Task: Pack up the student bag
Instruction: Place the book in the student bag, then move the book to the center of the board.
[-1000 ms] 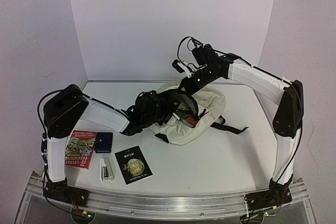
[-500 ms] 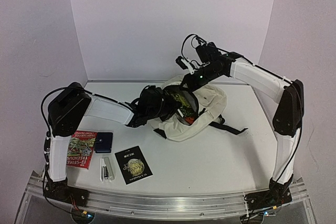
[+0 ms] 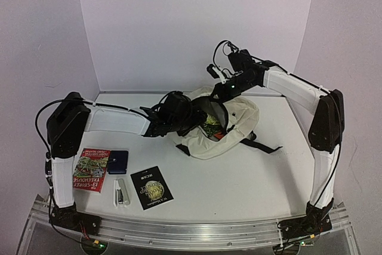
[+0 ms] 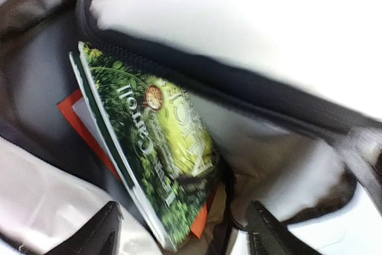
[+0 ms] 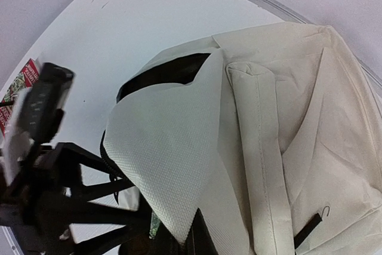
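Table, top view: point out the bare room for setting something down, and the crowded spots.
Free: the wide near-right stretch between the black booklet, the student bag with its black strap, and the right arm's base. Crowded: the near-left corner, with the red book, blue case and white stapler; the middle, under the bag.

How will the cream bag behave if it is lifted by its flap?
Probably floppy: the bag folds and sags where the right gripper pinches its flap. Likely to drag, not tip, as it lies slumped on the table.
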Controlling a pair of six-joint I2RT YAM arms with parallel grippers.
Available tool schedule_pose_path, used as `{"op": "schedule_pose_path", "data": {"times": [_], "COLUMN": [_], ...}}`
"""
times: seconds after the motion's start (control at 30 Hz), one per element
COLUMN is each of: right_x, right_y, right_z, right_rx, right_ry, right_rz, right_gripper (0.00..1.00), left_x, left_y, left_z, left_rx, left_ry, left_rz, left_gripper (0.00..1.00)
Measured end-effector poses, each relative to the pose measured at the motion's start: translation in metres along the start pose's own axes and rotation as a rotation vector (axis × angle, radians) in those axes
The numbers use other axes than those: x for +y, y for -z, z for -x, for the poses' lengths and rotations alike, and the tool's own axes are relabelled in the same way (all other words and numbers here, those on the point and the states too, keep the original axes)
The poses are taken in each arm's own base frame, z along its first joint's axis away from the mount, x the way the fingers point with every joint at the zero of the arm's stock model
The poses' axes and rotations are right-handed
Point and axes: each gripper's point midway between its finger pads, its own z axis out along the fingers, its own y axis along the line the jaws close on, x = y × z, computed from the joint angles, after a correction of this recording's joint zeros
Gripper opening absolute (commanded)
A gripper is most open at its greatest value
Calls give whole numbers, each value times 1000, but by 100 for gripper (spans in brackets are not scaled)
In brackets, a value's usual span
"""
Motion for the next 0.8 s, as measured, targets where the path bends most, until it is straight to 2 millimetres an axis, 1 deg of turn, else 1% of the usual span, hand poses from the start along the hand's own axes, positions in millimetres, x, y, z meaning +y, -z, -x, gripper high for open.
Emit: {"op": "schedule_pose_path", "data": {"times": [0.1, 0.17, 0.2, 0.23, 0.3, 0.33, 0.4, 0.5, 0.53, 0.6, 0.7, 0.8], "right_x": [-2, 0, 2, 4, 11, 14, 21, 36, 42, 51, 64, 74], "right_y": [-4, -6, -7, -8, -11, -15, -21, -32, -34, -37, -39, -40], "right_z": [-1, -3, -4, -5, -9, -13, -23, -45, -51, -57, -59, -60], "right_rx": [3, 5, 6, 9, 17, 23, 46, 103, 119, 136, 144, 146], "right_ry": [-4, -8, -12, -16, -26, -23, -25, -28, -30, -28, -15, -7], "right_rz": [5, 23, 38, 51, 83, 96, 122, 165, 179, 200, 227, 247], "right_gripper": [0, 0, 2, 8, 19, 25, 41, 66, 72, 85, 95, 98], "left_x": [-13, -20, -21, -19, -7, 2, 26, 73, 89, 118, 161, 197], "left_y": [26, 45, 56, 66, 84, 92, 107, 130, 139, 157, 191, 227], "left_z": [4, 7, 8, 10, 14, 16, 20, 24, 24, 23, 16, 11], "left_rx": [-22, -37, -44, -52, -63, -70, -77, -86, -92, -109, -134, -188], "left_ry": [-47, -57, -59, -57, -57, -49, -33, 0, 14, 52, 124, 223], "left_rz": [17, 10, 10, 20, 58, 82, 146, 279, 326, 411, 530, 624], "left_gripper": [91, 97, 99, 99, 100, 100, 100, 100, 100, 100, 100, 100]}}
